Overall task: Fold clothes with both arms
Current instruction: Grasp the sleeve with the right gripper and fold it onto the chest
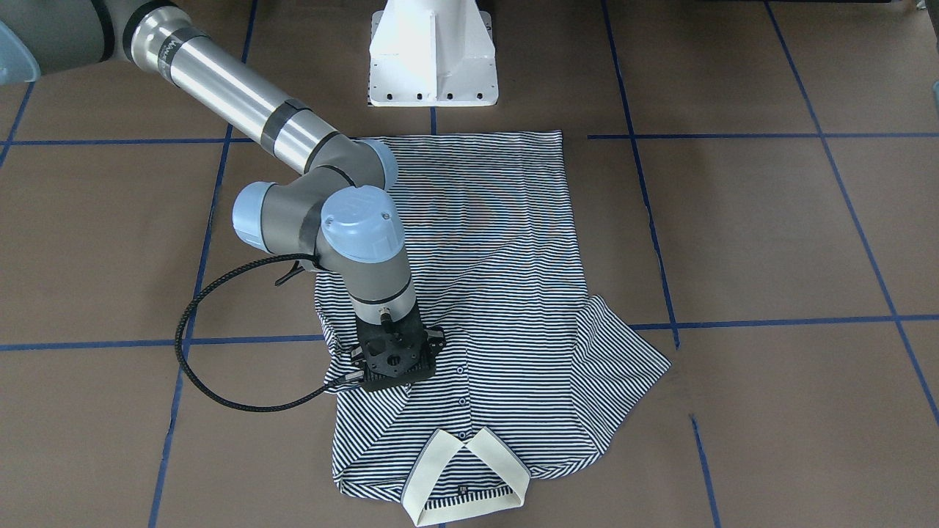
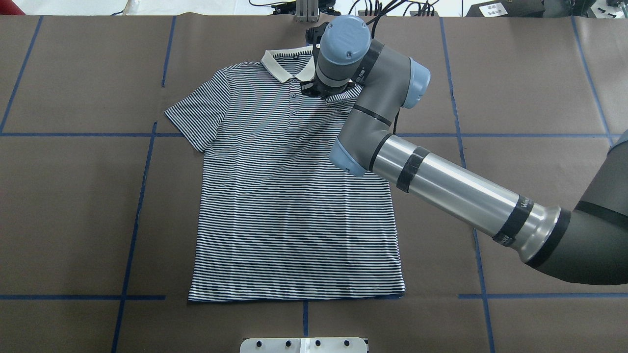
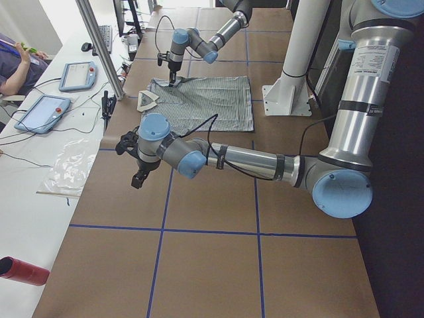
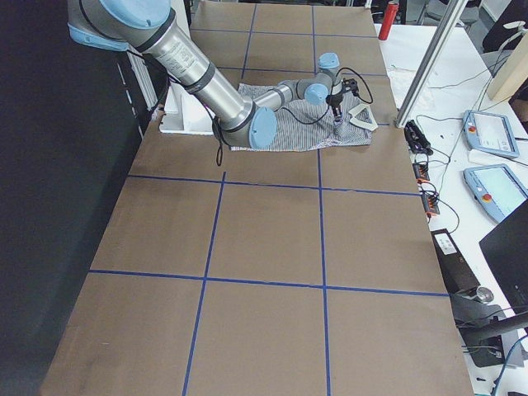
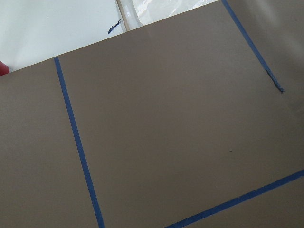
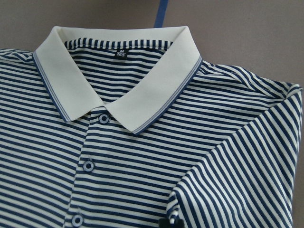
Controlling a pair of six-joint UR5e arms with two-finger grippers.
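Note:
The striped polo shirt point(image 2: 294, 196) lies flat, face up, with its cream collar point(image 2: 282, 66) at the table's far side. One sleeve point(image 2: 196, 113) lies spread out. The other sleeve is folded in over the chest point(image 6: 237, 171). My right gripper point(image 1: 395, 370) stands straight down on that folded sleeve beside the placket. Its fingers are hidden under the wrist; a black tip point(image 6: 171, 222) meets the sleeve's corner, which looks pinched. My left gripper point(image 3: 138, 177) hangs over bare brown table far from the shirt. I cannot tell whether it is open or shut.
The white pedestal base point(image 1: 433, 59) stands by the shirt's hem. Blue tape lines point(image 5: 76, 142) cross the brown table cover. Beyond the far edge are tablets point(image 3: 43, 112), a plastic sheet point(image 3: 73, 165), a metal post point(image 3: 99, 46) and a red cylinder point(image 3: 20, 270).

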